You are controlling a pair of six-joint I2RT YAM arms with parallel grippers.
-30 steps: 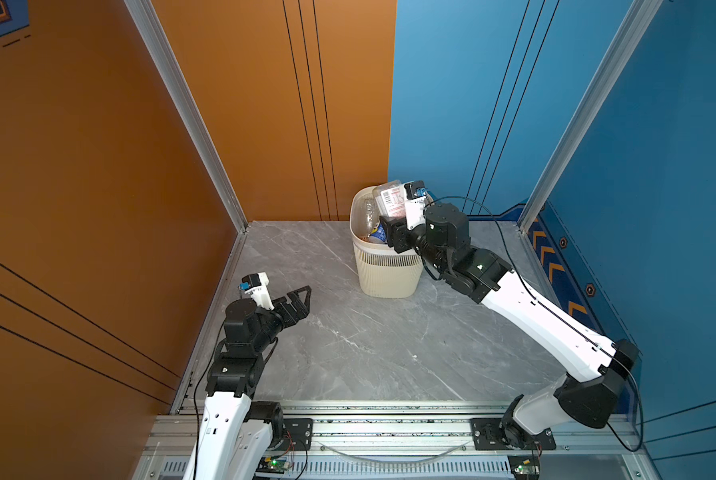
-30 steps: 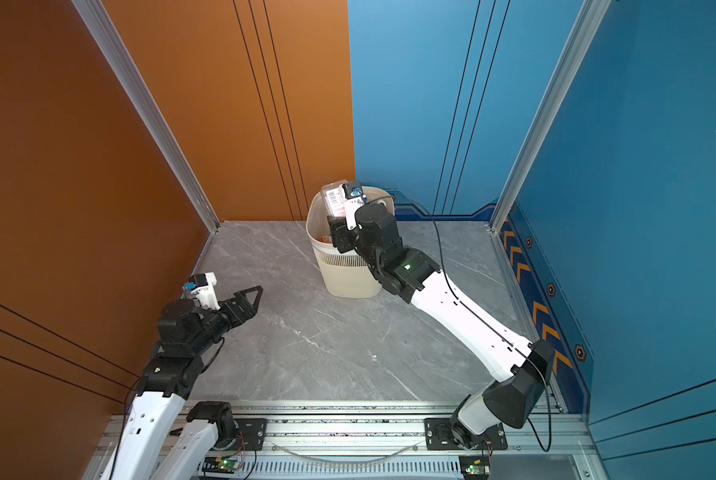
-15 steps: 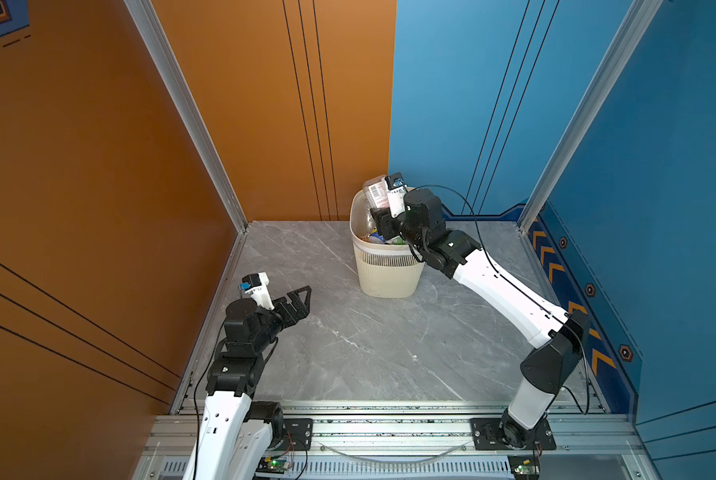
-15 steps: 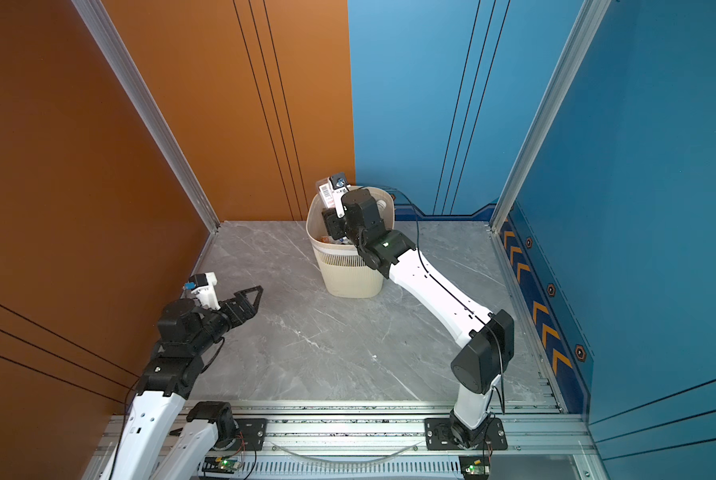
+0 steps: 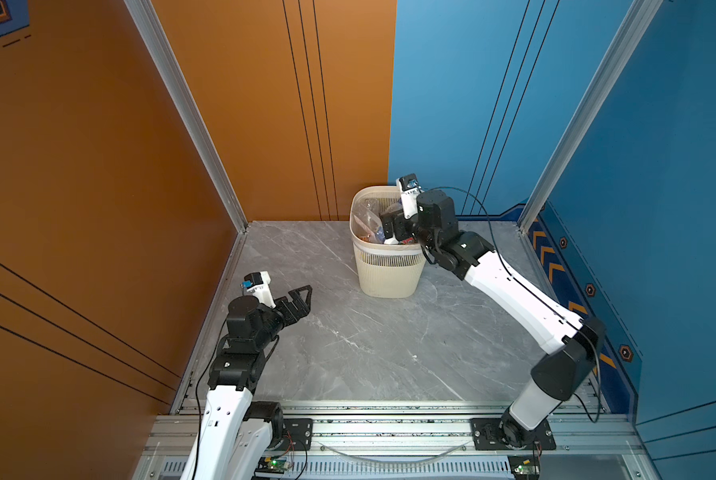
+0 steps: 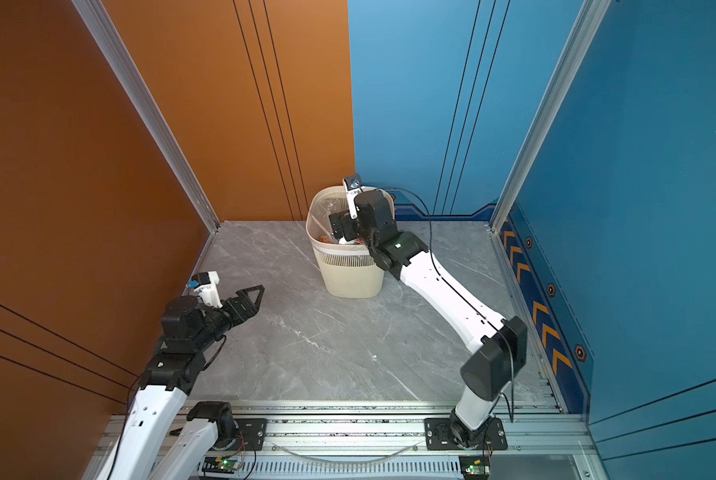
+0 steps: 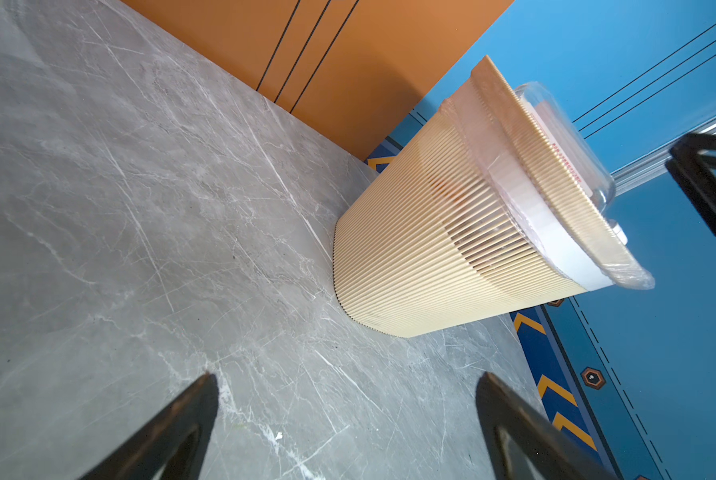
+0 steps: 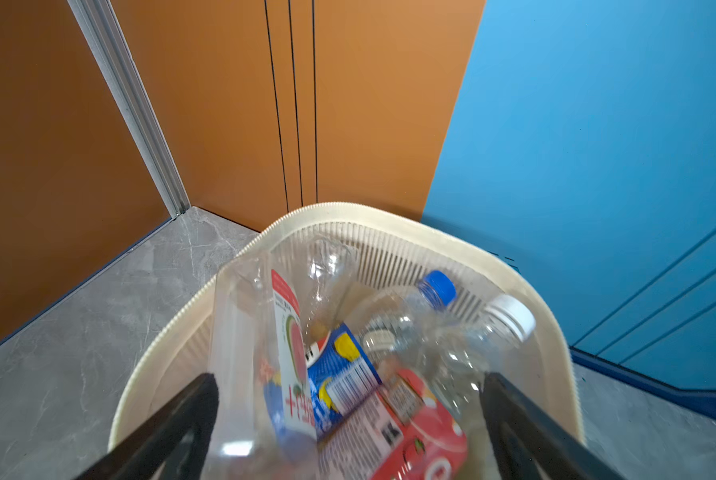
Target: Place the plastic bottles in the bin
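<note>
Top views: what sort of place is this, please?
Probably a robot test cell: left arm and right arm bolted to an aluminium rail, orange wall and blue wall around a marble-look table, a bin of plastic bottles.

In both top views the right gripper (image 5: 390,227) covers much of the bin's (image 5: 389,270) mouth, and the bottles (image 5: 368,227) inside are too small to tell apart. In the right wrist view the bin's near rim is cut off and the nearest clear bottle (image 8: 244,353) is blurred. In the left wrist view the bin's wall hides everything inside but one bottle (image 7: 564,141) above the rim
</note>
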